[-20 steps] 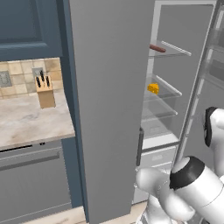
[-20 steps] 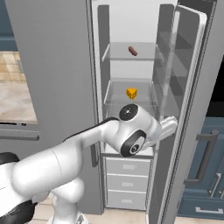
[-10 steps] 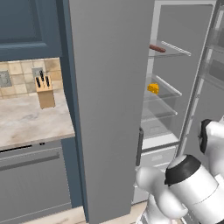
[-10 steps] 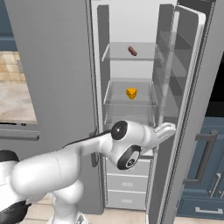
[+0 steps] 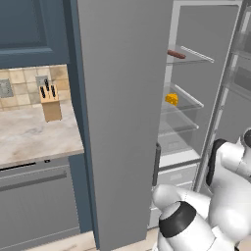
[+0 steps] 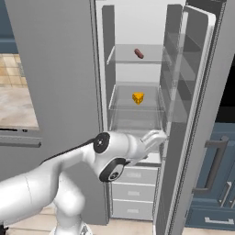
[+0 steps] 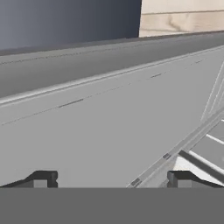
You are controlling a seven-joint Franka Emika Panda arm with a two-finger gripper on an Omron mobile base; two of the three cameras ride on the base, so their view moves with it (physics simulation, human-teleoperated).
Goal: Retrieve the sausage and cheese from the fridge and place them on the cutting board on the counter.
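The fridge (image 6: 55,69) stands with its left door shut and its right door (image 6: 197,114) swung open. The reddish-brown sausage (image 6: 139,53) lies on the top glass shelf, also seen from the other side as the sausage (image 5: 175,54). One shelf lower sits the yellow cheese (image 6: 138,97), the cheese (image 5: 171,99). My arm's white hand (image 6: 155,136) hangs in front of the fridge opening, below the cheese shelf. My gripper (image 7: 111,181) is open with nothing between its fingertips (image 7: 43,179), facing grey fridge panels. The counter (image 5: 34,137) lies left of the fridge. The cutting board is out of view.
A tan knife block (image 5: 50,103) stands at the back of the counter. White drawers (image 6: 133,193) fill the fridge's bottom. The open door with its shelves flanks my hand on the right. Dark blue cabinets (image 6: 215,183) stand beyond it.
My elbow has sunk lower and swung left in front of the fridge, and the hand has drifted slightly left. The gripper stays open; sausage and cheese have not moved.
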